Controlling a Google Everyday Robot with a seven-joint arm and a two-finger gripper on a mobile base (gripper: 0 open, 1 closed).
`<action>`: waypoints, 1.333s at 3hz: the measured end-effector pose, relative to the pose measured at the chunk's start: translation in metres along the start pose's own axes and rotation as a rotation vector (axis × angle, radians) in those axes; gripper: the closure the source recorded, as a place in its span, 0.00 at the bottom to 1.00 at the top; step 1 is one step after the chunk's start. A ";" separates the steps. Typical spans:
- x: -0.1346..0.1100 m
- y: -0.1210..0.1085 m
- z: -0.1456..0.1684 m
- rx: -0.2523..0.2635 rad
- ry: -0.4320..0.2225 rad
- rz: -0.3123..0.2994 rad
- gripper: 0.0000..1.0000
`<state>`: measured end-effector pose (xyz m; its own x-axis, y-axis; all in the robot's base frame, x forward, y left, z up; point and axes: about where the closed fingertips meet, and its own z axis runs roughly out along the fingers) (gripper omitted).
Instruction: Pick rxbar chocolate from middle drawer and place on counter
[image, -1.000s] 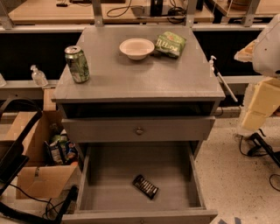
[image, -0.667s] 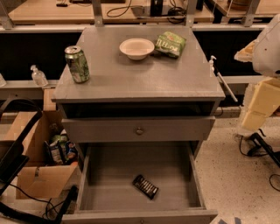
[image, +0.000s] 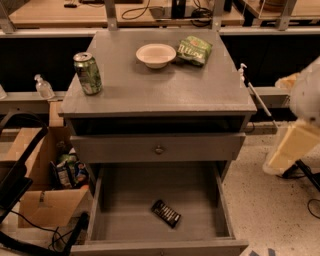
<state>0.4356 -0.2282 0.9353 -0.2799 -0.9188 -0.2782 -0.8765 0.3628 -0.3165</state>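
Observation:
The rxbar chocolate (image: 166, 213) is a small black bar lying flat and slanted on the floor of the open middle drawer (image: 125, 220), near its front centre. The drawer is pulled far out at the bottom of the cabinet. The counter (image: 160, 85) is the grey top above it. My open gripper is in view, pale and bulky, at the right edge, level with the cabinet's side and well away from the bar.
On the counter stand a green soda can (image: 88, 73) at front left, a white bowl (image: 156, 55) and a green snack bag (image: 194, 50) at the back. A shut drawer front with a round knob (image: 159, 149) sits above the open drawer. A cardboard box (image: 45, 195) of items is on the floor at left.

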 end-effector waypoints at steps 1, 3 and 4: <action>0.059 0.040 0.060 0.017 -0.015 0.086 0.00; 0.079 -0.004 0.137 0.196 -0.238 0.227 0.00; 0.074 -0.003 0.152 0.176 -0.247 0.232 0.00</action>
<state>0.4767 -0.2733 0.7777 -0.3414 -0.7517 -0.5642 -0.7141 0.5978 -0.3644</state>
